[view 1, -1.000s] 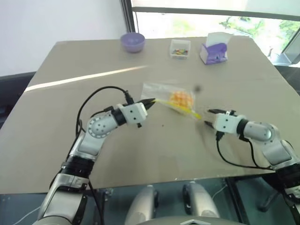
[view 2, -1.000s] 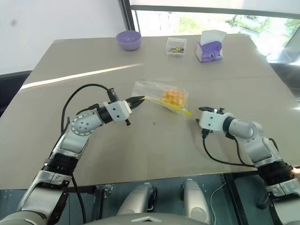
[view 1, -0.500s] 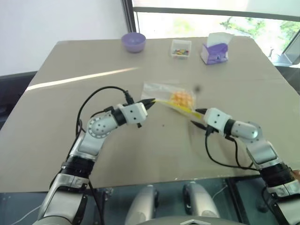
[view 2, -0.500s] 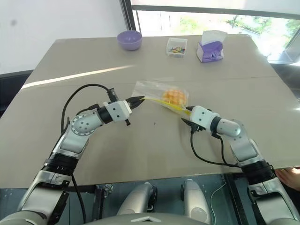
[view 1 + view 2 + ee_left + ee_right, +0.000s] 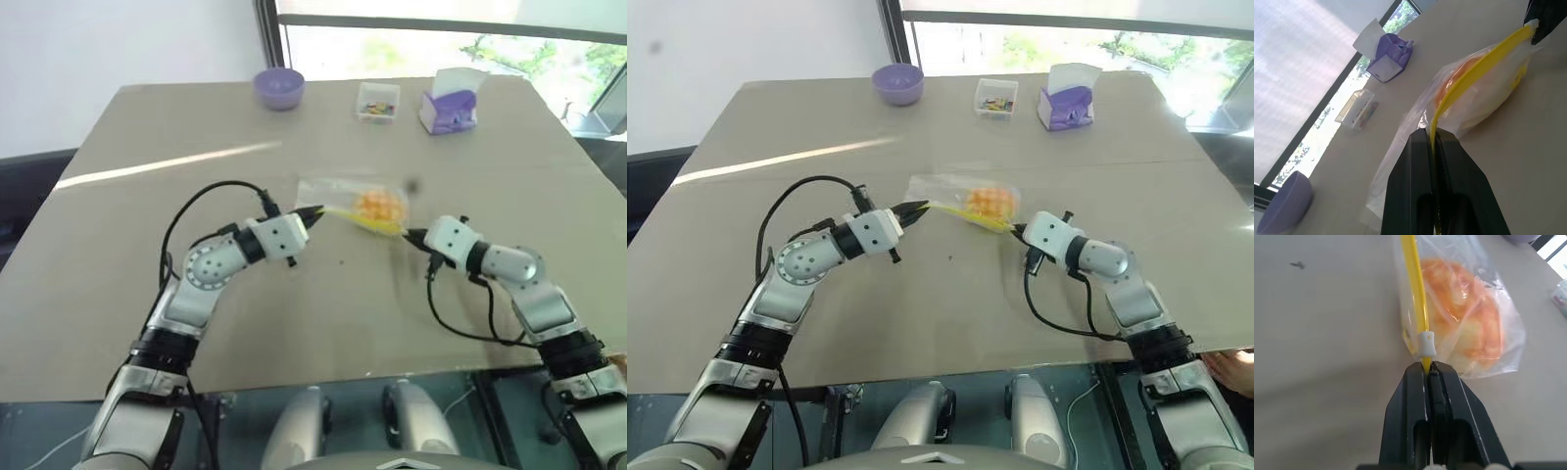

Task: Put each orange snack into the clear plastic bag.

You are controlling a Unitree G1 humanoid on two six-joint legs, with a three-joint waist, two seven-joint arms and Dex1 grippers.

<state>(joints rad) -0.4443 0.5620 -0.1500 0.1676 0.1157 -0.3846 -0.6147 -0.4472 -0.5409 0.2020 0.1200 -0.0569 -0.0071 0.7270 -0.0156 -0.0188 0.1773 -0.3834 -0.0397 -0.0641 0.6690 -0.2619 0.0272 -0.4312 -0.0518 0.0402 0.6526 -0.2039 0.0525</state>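
Observation:
The clear plastic bag (image 5: 960, 196) lies on the middle of the table, its yellow strip (image 5: 1413, 293) stretched between my two grippers. The orange snack (image 5: 1464, 318) sits inside the bag, seen through the plastic. My left gripper (image 5: 1431, 134) is shut on the left end of the yellow strip. My right gripper (image 5: 1427, 366) is shut on the right end of the strip, just behind the small white slider (image 5: 1426, 343). In the right eye view the left gripper (image 5: 918, 208) and the right gripper (image 5: 1016, 231) sit at either end of the bag.
At the far edge of the table (image 5: 823, 294) stand a purple bowl (image 5: 895, 82), a small clear box of colourful bits (image 5: 995, 97) and a purple tissue box (image 5: 1065, 100). A black cable loops by each forearm.
My right gripper has moved left and up to the right end of the yellow strip and shut on it. The left gripper has held still on the other end.

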